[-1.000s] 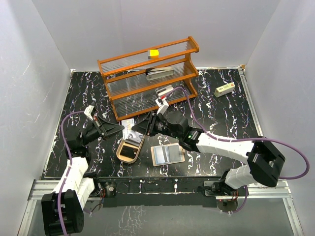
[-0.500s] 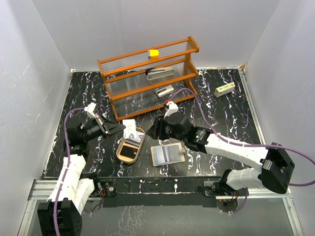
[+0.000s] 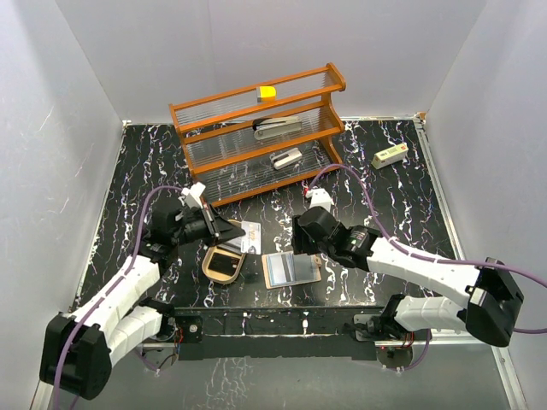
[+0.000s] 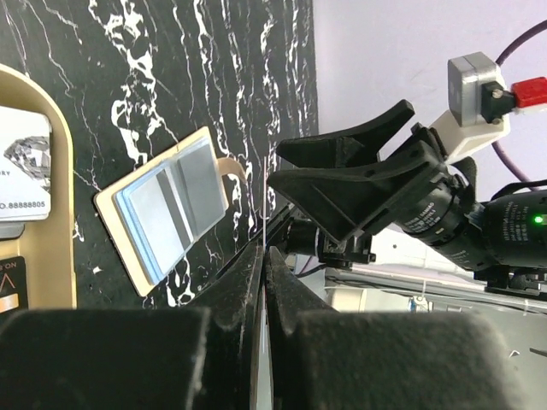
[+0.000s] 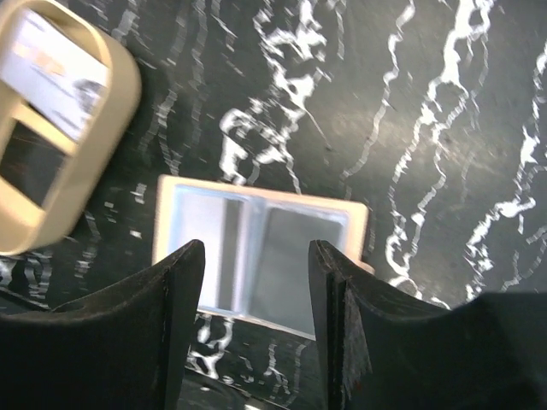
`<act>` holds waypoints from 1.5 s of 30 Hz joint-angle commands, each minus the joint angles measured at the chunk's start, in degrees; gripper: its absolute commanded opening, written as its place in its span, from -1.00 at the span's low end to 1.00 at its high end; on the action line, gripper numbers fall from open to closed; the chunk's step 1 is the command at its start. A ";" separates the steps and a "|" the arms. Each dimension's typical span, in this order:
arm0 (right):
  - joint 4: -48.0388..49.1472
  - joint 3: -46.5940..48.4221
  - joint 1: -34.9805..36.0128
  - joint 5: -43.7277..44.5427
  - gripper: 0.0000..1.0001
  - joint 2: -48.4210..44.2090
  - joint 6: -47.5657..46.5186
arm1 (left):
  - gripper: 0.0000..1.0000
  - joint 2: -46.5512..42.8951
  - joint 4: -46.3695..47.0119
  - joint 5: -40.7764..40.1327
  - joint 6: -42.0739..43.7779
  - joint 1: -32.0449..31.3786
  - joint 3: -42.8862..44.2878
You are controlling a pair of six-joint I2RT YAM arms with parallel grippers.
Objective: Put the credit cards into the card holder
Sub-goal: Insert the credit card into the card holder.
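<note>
The oval tan card holder [image 3: 210, 256] lies front centre. It also shows in the left wrist view [image 4: 53, 137] and the right wrist view [image 5: 120, 90]. A dark card [image 3: 224, 263] lies in it, and a white card [image 5: 55, 64] lies at its far end. My left gripper [image 3: 229, 231] is at that far end. It is shut on a thin card [image 4: 267, 232], seen edge-on. In the top view a white card [image 3: 250, 233] shows at its tips. My right gripper [image 3: 297, 242] is open and empty, above the square tan wallet [image 5: 256, 248].
The tan wallet [image 3: 291, 269] lies open just right of the card holder. An orange wooden rack [image 3: 256, 137] stands at the back with grey staplers and a yellow block [image 3: 267, 92]. A small white box [image 3: 389, 156] lies at the back right.
My right gripper has opened wider and moved right, over the wallet. My left gripper has moved right to the holder's far end.
</note>
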 commanded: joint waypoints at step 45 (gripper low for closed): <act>10.26 -16.51 -5.99 -14.85 -0.24 3.92 4.29 | -1.00 22.10 7.14 -17.28 -2.22 -22.24 2.90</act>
